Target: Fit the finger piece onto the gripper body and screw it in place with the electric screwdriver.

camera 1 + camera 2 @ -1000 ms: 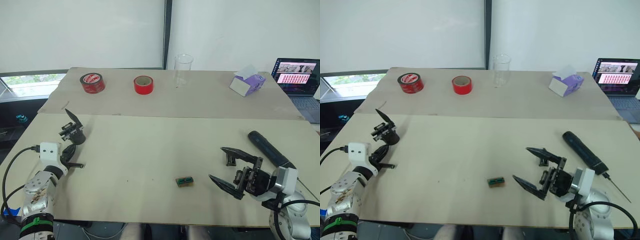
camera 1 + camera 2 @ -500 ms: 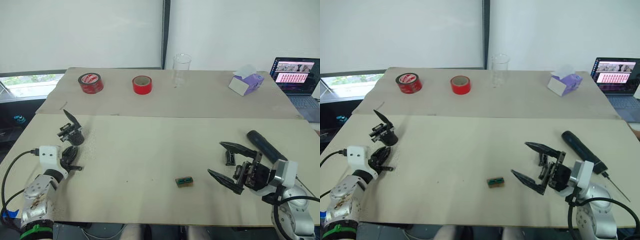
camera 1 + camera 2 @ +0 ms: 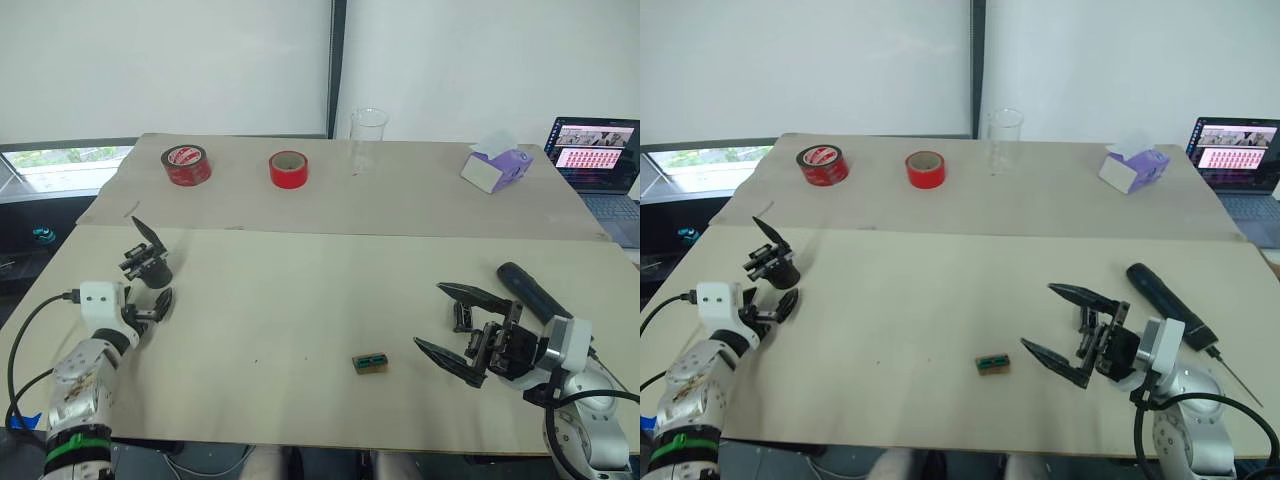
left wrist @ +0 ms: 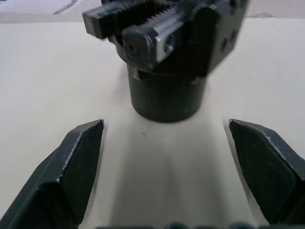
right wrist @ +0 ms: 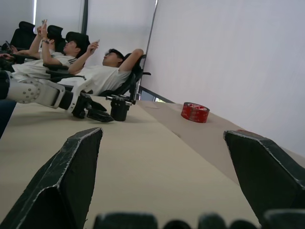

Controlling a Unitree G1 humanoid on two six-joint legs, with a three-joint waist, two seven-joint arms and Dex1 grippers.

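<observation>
The gripper body (image 3: 148, 263) stands upright at the table's left, its pointed finger up. My left gripper (image 3: 150, 308) is open just in front of it. In the left wrist view the gripper body (image 4: 167, 71) sits just beyond my two spread fingertips (image 4: 78, 152), untouched. The small black finger piece (image 3: 461, 316) lies on the table at the right, close under the far finger of my open right gripper (image 3: 430, 316), which holds nothing. The electric screwdriver (image 3: 530, 290) lies just behind that gripper, its thin bit (image 3: 1232, 372) toward the table's near right edge.
A small green-brown block (image 3: 369, 363) lies near the front middle. On the far board stand two red tape rolls (image 3: 184, 164) (image 3: 288, 168), a clear cup (image 3: 368, 135) and a purple tissue box (image 3: 496, 167). A laptop (image 3: 600, 150) is at far right. People (image 5: 95, 71) sit in chairs beyond the left side.
My left gripper has gone from shut to open and now points at the gripper body. The right gripper stays open and has barely shifted.
</observation>
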